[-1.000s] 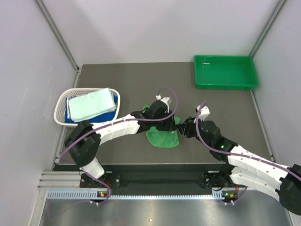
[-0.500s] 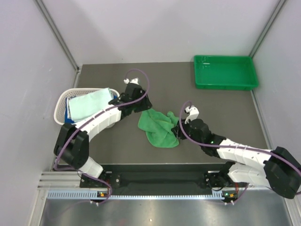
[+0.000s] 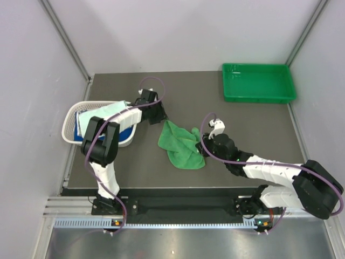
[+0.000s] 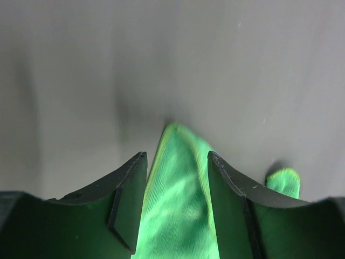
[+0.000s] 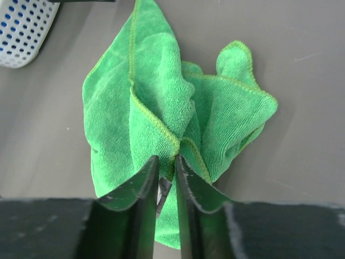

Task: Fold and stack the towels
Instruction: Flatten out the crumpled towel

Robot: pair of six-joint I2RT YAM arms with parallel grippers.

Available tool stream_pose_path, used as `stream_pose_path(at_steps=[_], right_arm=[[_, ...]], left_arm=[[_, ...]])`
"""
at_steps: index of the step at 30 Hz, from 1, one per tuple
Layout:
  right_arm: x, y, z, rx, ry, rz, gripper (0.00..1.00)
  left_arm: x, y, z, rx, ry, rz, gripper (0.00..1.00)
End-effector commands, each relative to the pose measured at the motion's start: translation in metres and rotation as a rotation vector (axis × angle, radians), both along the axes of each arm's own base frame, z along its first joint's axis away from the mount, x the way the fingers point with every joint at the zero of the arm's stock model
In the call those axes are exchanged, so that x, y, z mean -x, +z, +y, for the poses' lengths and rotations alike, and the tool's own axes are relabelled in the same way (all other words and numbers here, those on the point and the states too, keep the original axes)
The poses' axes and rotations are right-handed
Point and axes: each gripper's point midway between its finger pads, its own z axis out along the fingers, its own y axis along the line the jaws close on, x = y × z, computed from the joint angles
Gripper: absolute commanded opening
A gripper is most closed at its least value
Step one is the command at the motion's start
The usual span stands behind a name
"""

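The crumpled bright green terry towel is lying on the dark table, right of the white lattice basket. The right gripper is pinching a hemmed fold on its side away from the basket. The left gripper, fingers spread, is straddling the basket-side corner.

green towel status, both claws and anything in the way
Right claw shut on green towel at one edge. Left claw open, towel corner between its fingers. Towel crumpled, not yet folded. Nothing on it; basket and tray stand apart.
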Motion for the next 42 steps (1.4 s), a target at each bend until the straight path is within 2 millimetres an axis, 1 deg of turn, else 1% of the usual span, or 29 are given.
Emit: stream_pose_path(at_steps=[1,5,8,12,13,16,17,18,19,20,22,23,26,28,29,30,31,32,33,34,35,37,38,39,40,41,42], right_arm=[[-0.012,0.028,0.009,-0.059,-0.022,-0.071,0.15],[-0.011,0.029,0.007,-0.053,-0.027,-0.076,0.08],[-0.01,0.029,0.006,-0.049,-0.027,-0.077,0.06],[-0.011,0.03,0.004,-0.046,-0.033,-0.082,0.05],[-0.01,0.031,0.004,-0.047,-0.032,-0.083,0.05],[-0.011,0.031,0.003,-0.045,-0.035,-0.082,0.05],[-0.011,0.032,0.003,-0.048,-0.035,-0.084,0.05],[-0.011,0.031,0.004,-0.047,-0.035,-0.083,0.05],[-0.012,0.033,0.004,-0.05,-0.035,-0.084,0.04],[-0.011,0.033,0.003,-0.051,-0.037,-0.084,0.04],[-0.011,0.032,0.004,-0.051,-0.036,-0.082,0.03],[-0.011,0.034,0.004,-0.055,-0.037,-0.084,0.03],[-0.011,0.038,0.002,-0.055,-0.042,-0.089,0.0],[-0.013,0.041,-0.002,-0.042,-0.062,-0.092,0.0],[-0.014,0.046,-0.005,-0.04,-0.067,-0.105,0.0],[-0.015,0.052,-0.006,-0.039,-0.079,-0.12,0.0],[-0.015,0.053,-0.009,-0.026,-0.085,-0.118,0.0],[-0.015,0.063,-0.013,-0.029,-0.095,-0.142,0.0],[-0.017,0.073,-0.014,-0.035,-0.099,-0.159,0.0],[-0.015,0.081,-0.017,-0.038,-0.103,-0.171,0.0],[-0.017,0.092,-0.019,-0.037,-0.108,-0.195,0.0],[-0.014,0.108,-0.023,-0.051,-0.108,-0.22,0.0],[-0.014,0.12,-0.024,-0.055,-0.108,-0.242,0.0],[-0.014,0.129,-0.026,-0.061,-0.109,-0.259,0.0],[-0.012,0.141,-0.029,-0.073,-0.109,-0.282,0.0],[-0.012,0.151,-0.031,-0.061,-0.107,-0.306,0.0],[-0.011,0.161,-0.034,-0.062,-0.107,-0.329,0.0]], left_arm=[[-0.026,0.016,-0.018,0.072,-0.04,-0.055,0.54],[-0.032,0.011,-0.024,0.102,-0.033,-0.05,0.54],[-0.035,0.008,-0.028,0.119,-0.032,-0.039,0.52],[-0.034,0.002,-0.031,0.136,-0.03,-0.018,0.48],[-0.033,0.002,-0.032,0.139,-0.031,-0.015,0.45],[-0.031,-0.002,-0.032,0.14,-0.028,0.001,0.39],[-0.03,-0.002,-0.032,0.143,-0.029,0.003,0.34],[-0.029,-0.003,-0.032,0.142,-0.028,0.006,0.31],[-0.028,-0.004,-0.031,0.14,-0.027,0.007,0.27],[-0.028,-0.004,-0.031,0.142,-0.029,0.009,0.17],[-0.028,-0.002,-0.032,0.144,-0.036,0.006,0.09],[-0.028,-0.002,-0.032,0.141,-0.038,0.006,0.01],[-0.027,0.002,-0.03,0.129,-0.039,-0.004,0.0],[-0.026,0.013,-0.025,0.108,-0.034,-0.022,0.0],[-0.025,0.017,-0.022,0.096,-0.031,-0.03,0.0],[-0.023,0.029,-0.018,0.085,-0.031,-0.053,0.0],[-0.022,0.034,-0.013,0.066,-0.019,-0.065,0.0],[-0.021,0.043,-0.011,0.06,-0.015,-0.082,0.0],[-0.017,0.059,-0.007,0.057,-0.014,-0.115,0.0],[-0.013,0.066,-0.005,0.046,-0.009,-0.13,0.0],[-0.009,0.09,-0.002,0.053,-0.012,-0.178,0.0],[0.003,0.105,-0.002,0.04,-0.024,-0.205,0.0],[0.009,0.128,0.001,0.035,-0.029,-0.253,0.0],[0.015,0.138,0.001,0.028,-0.034,-0.271,0.0],[0.023,0.149,-0.002,0.023,-0.049,-0.294,0.0],[0.035,0.171,0.002,0.013,-0.054,-0.337,0.0],[0.045,0.185,-0.002,0.02,-0.074,-0.361,0.0]])
